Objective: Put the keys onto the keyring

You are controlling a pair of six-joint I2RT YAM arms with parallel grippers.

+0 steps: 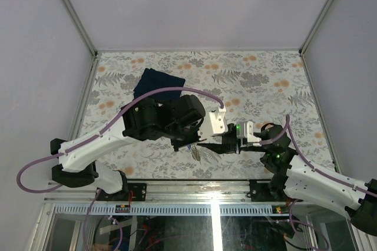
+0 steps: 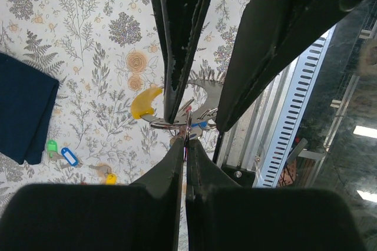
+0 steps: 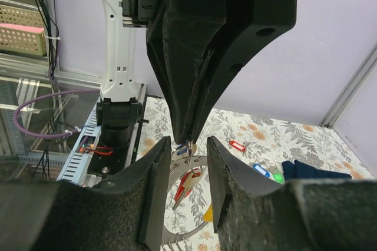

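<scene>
Aloft, keyring (image 2: pixel 160 125) pinched in left jaws, between parted right jaws

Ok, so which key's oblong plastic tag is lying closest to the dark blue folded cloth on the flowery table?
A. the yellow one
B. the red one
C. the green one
C: in the left wrist view, the green-tagged key lies right by the edge of the dark blue folded cloth, with the blue-tagged key just past it.
</scene>
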